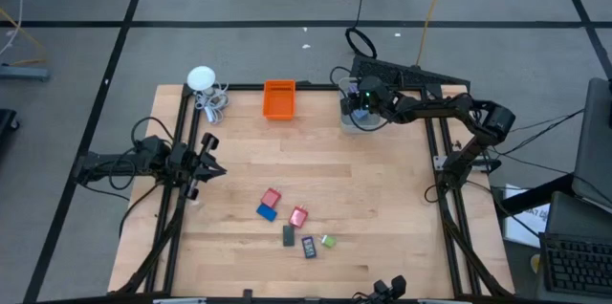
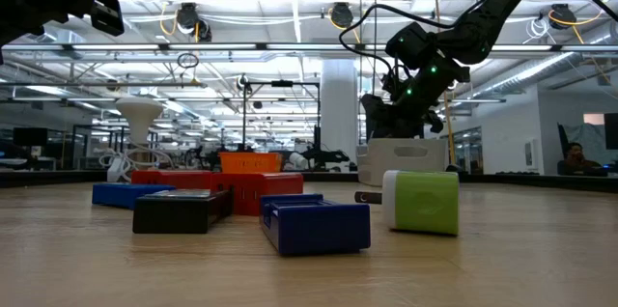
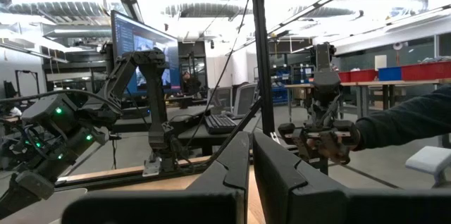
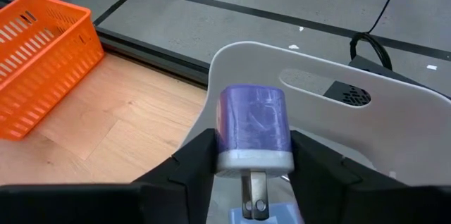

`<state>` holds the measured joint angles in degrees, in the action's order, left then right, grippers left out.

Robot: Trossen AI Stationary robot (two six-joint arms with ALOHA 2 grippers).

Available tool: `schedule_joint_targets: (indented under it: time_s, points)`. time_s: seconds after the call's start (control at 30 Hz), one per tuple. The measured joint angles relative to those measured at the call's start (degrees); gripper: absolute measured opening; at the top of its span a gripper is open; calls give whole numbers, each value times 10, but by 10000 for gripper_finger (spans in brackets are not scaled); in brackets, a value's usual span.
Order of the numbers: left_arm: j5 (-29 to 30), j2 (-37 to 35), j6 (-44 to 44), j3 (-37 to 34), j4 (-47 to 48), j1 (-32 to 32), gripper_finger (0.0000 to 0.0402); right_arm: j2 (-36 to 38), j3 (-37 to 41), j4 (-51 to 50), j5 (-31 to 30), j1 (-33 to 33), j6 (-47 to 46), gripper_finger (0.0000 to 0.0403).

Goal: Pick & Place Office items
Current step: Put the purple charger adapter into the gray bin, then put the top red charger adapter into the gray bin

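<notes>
My right gripper (image 4: 254,150) is shut on a small purple block with a white end and two metal prongs (image 4: 254,129). It hangs over the pale grey bin (image 4: 394,122) at the table's far right (image 1: 361,118). Near the front, other office items lie flat on the wood: a red one (image 1: 271,197), a blue one (image 1: 266,212), a pink one (image 1: 298,216), two dark ones (image 1: 289,236) and a green one (image 1: 328,241). My left gripper (image 1: 212,168) waits shut at the table's left edge, holding nothing. My right gripper pinches the purple block between its two fingers, on two opposite sides near the white pronged end (image 4: 224,155). The fingers slant down, coming from the table's right. The block is lifted clear above the bin, its prongs pointing back toward the wrist.
An orange slatted bin (image 1: 279,99) stands at the far edge, left of the grey bin. A white round gadget with a coiled cable (image 1: 203,79) sits at the far left corner. Bare wood lies between the bins and the loose items.
</notes>
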<state>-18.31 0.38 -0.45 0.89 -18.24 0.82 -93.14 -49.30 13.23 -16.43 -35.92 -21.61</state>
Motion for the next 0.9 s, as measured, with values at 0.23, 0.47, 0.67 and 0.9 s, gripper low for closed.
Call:
schedule_joint_targets:
  time_s: [0.23, 0.47, 0.67, 0.9]
  points:
    - [0, 0, 0, 0, 0, 0, 24, 0, 0, 0, 0, 0, 0, 201]
    - [0, 0, 0, 0, 0, 0, 24, 0, 0, 0, 1, 0, 0, 219]
    - [0, 0, 0, 0, 0, 0, 24, 0, 0, 0, 36, 3, 14, 215]
    - [0, 0, 0, 0, 0, 0, 24, 0, 0, 1, 62, 37, 23, 216]
